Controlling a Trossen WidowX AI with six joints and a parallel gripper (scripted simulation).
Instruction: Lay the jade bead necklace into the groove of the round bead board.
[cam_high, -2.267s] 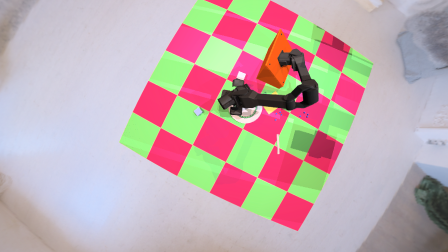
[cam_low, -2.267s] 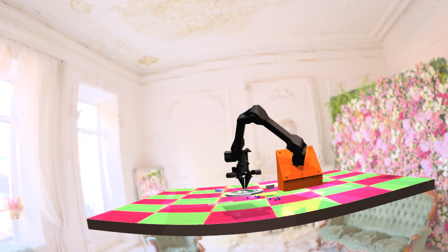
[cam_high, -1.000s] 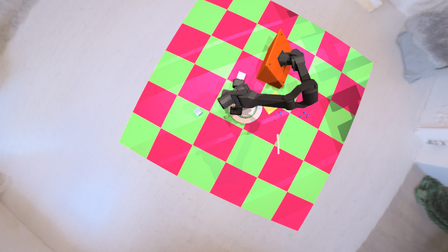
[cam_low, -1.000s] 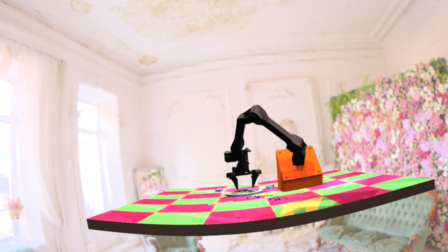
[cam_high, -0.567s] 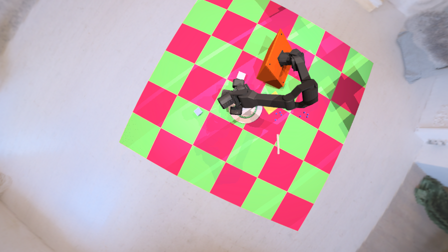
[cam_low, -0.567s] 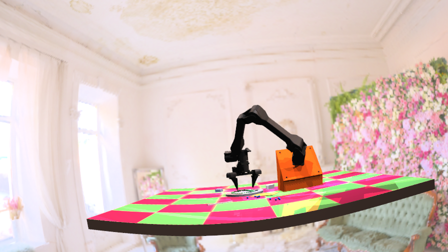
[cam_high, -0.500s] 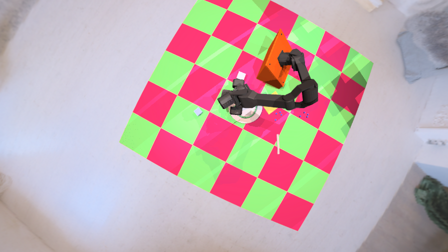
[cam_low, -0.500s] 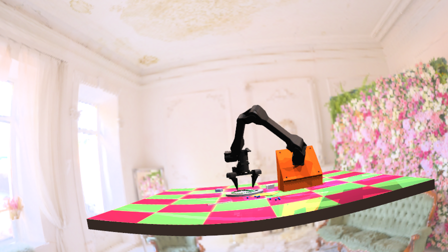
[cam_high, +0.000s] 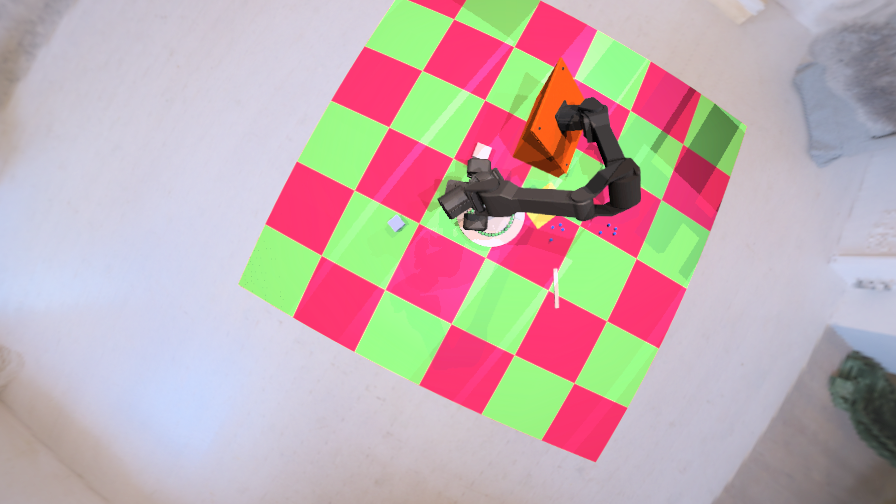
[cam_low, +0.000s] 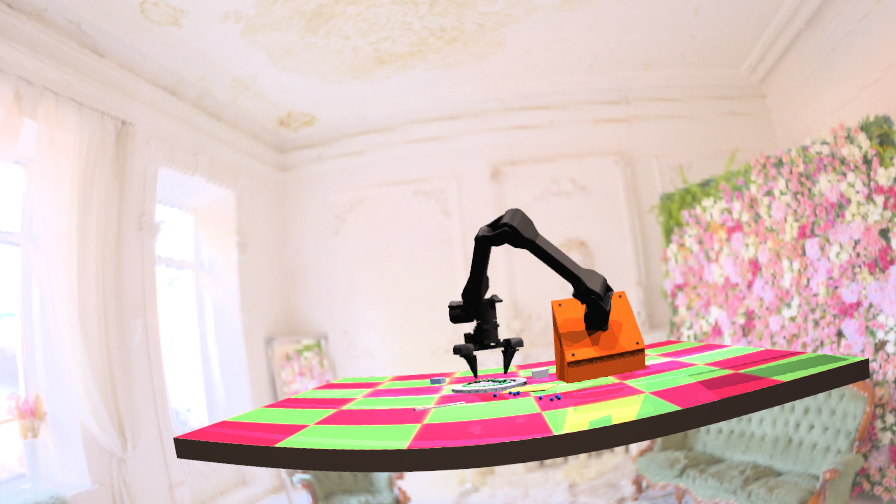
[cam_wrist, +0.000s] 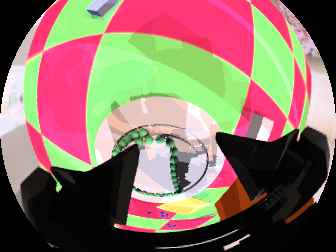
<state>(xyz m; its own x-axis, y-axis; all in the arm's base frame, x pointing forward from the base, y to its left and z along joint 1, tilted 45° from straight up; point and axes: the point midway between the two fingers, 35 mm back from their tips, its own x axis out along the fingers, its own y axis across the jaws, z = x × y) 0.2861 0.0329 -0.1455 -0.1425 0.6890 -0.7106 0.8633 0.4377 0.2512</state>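
Observation:
The round bead board (cam_high: 491, 242) (cam_low: 467, 392) (cam_wrist: 160, 107) is a pale disc with a thin ring groove. The jade bead necklace (cam_high: 491, 235) (cam_wrist: 174, 162) is green and lies on it. In the wrist view beads follow the groove at the left and bottom and look bunched at the upper left. From the top, one strand runs down inside the ring, leaving the groove's right side bare. My gripper (cam_high: 477, 194) (cam_low: 491, 374) (cam_wrist: 178, 142) is open and empty, tips low above the board, one on each side of that strand. The left finger hides some beads.
A yellow sheet (cam_high: 540, 217) (cam_wrist: 182, 205) lies beside the board, with small blue beads (cam_high: 561, 228) near it. A white block (cam_high: 481, 150) (cam_low: 540, 372), a lavender block (cam_high: 395, 223) (cam_wrist: 102, 7) and a white stick (cam_high: 556, 288) lie around. The orange base (cam_high: 551, 112) (cam_low: 595, 351) holds the arm.

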